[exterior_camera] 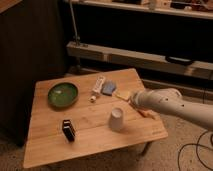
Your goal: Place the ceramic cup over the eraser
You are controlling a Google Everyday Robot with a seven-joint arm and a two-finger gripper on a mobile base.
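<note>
The ceramic cup (116, 120) is small, white and tapered, and stands upside down right of the middle of the wooden table (45, 150). The eraser (68, 130), a small black block, stands near the front left, well apart from the cup. My white arm reaches in from the right. Its gripper (134, 101) hovers over the table's right side, just above and right of the cup, and touches neither object. The gripper is open and nothing shows in it.
A round green bowl (63, 94) sits at the left back. A white oblong bar (98, 84) and a blue pad (108, 89) lie near the back edge. Metal shelves run behind the table, and cables lie on the floor at right.
</note>
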